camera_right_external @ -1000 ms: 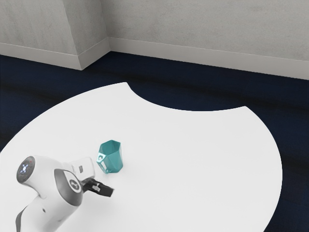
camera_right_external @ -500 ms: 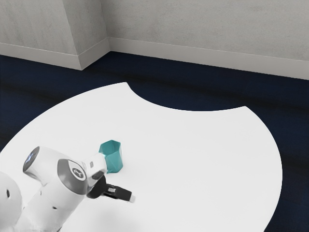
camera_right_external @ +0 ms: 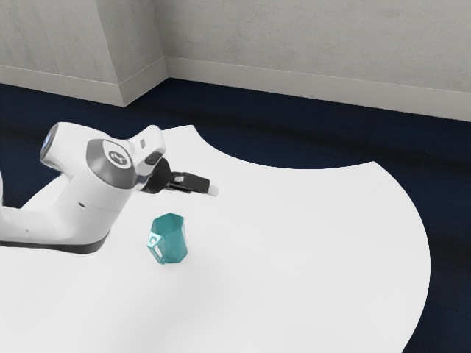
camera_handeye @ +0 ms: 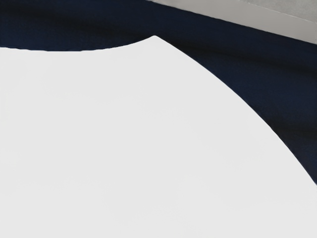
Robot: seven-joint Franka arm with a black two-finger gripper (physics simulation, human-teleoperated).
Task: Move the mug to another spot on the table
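My pincer (camera_right_external: 197, 183) is hovering over the desk (camera_right_external: 309, 243), its opening I cannot tell. The mug (camera_right_external: 169, 239) is standing apart, below it and nearer the camera.

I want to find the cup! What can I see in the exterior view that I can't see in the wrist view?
The exterior view adds the teal faceted mug, standing upright on the table, and the white robot arm with its black gripper, which is apart from the mug and holds nothing.

The wrist view adds nothing of its own, just a nearer look at the table's pointed corner.

Both share the white round table, the dark blue floor and the pale grey wall.
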